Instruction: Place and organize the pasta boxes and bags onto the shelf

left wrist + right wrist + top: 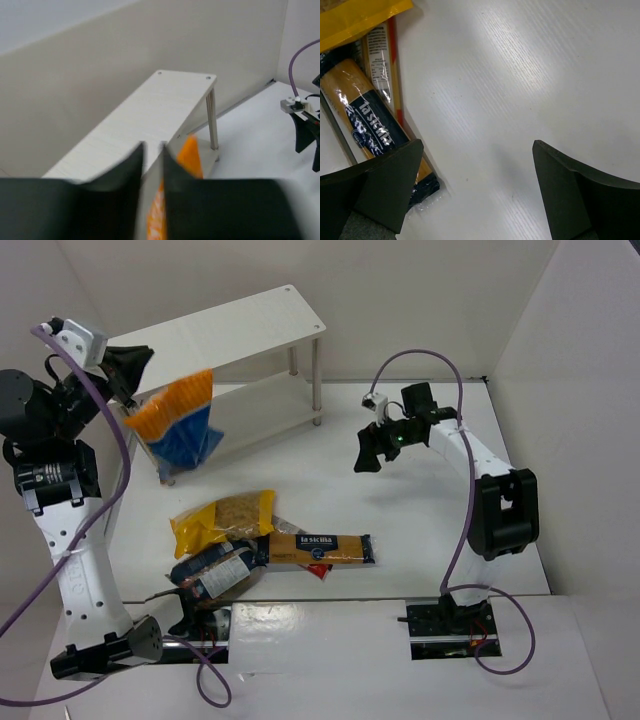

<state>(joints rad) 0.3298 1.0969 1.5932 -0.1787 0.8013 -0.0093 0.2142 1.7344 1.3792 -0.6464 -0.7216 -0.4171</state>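
The left pincer [136,376] was seen raised high at the left of the table [420,520], pressed together on the orange end of the blue bag [182,425]. In the left wrist view the orange plastic was caught in the narrow gap between the two dark fingers [117,172]. The blue bag was held off the table, orange end uppermost and blue body hanging below, at the left end of the shelf [245,325]. Seen from above, it overlapped the space between the upper and lower boards. Whether it had reached in over the lower board could not be told. Both boards of the shelf were seen bare.

The right pincer [476,145] was held above the table to the right of the shelf, well apart from it, with its jaws spread wide and nothing between them.

The other packages were left lying in a loose cluster on the table in front of the shelf. The yellow bag [225,518] was laid nearest the shelf. The pasta box [320,548] was laid flat just beside it on the near side, its dark label band facing up. The dark bag [215,575] was found at the box's left end, touching it and partly tucked under the yellow bag.
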